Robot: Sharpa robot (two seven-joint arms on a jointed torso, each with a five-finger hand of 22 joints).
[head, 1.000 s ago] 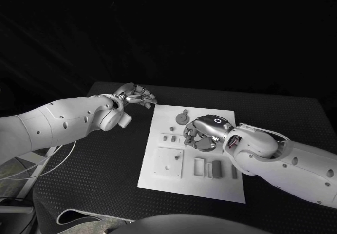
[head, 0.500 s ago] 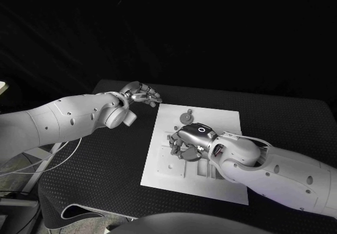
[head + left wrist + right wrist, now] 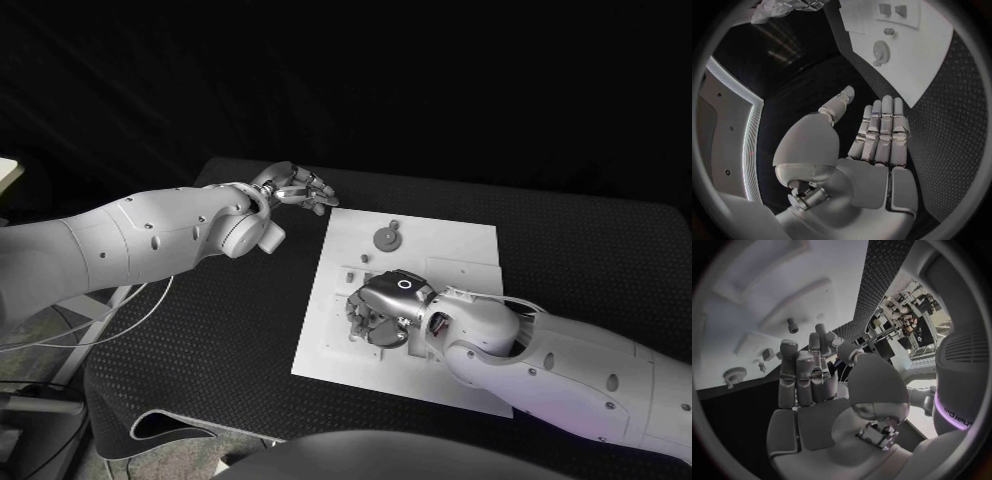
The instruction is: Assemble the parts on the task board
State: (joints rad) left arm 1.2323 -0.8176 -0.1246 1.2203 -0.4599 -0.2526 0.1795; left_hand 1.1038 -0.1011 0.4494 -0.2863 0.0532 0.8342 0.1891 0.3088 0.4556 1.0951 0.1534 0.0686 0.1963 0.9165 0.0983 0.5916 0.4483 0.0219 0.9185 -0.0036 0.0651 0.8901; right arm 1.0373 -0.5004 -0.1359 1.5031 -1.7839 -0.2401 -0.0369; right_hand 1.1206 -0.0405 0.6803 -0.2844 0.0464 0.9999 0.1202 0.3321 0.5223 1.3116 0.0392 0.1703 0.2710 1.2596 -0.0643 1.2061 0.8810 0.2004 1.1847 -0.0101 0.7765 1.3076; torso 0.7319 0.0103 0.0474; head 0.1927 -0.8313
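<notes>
Table (image 3: pixel 216 330): black, matt, with a fine dimpled, rubber-like texture. Task board (image 3: pixel 447 245): white, smooth, matt plate, plastic by its look, with raised and recessed moulded forms. Gear-shaped part (image 3: pixel 388 238): grey, dull, toothed rim. Left arm (image 3: pixel 144 245): smooth white plastic shell with a soft satin sheen. Right arm (image 3: pixel 577 365): the same white, lightly glossy shell. Left hand (image 3: pixel 879 145): silver, metallic-looking, smooth segments with a brushed sheen. Right hand (image 3: pixel 811 380): the same silver finish, with darker seams between segments.
</notes>
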